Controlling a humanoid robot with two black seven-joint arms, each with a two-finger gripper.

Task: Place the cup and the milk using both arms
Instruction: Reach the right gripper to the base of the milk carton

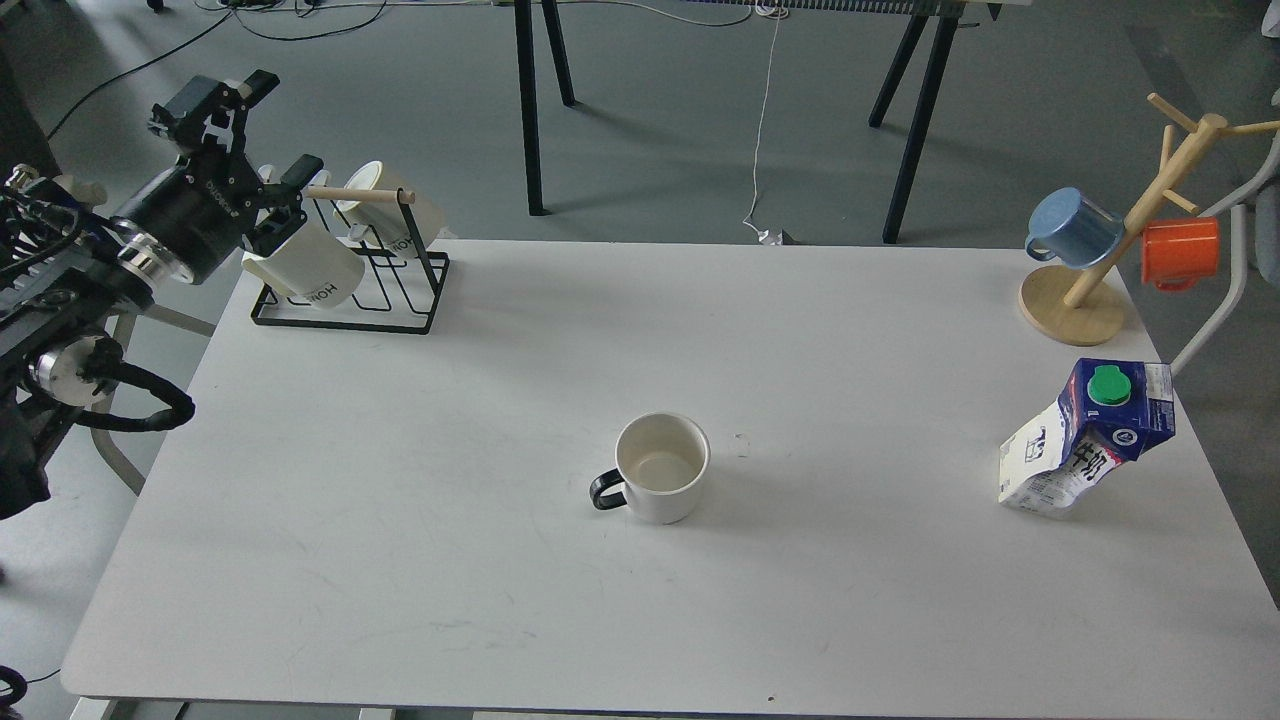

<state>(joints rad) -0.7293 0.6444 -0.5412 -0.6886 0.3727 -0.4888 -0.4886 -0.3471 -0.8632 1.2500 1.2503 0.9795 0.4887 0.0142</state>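
The white cup point(661, 468) with a black handle stands upright at the middle of the white table point(500, 600), its handle pointing left. The blue and white milk carton point(1088, 438) with a green cap stands dented and leaning near the table's right edge. My left gripper point(278, 126) is open and empty, raised beyond the table's far left corner, just left of the mug rack and far from the cup. My right arm is out of view.
A black wire rack point(345, 290) with two cream "HOME" mugs point(305, 262) stands at the far left corner. A wooden mug tree point(1075, 300) with a blue mug point(1072, 226) and an orange mug point(1180, 250) stands at the far right.
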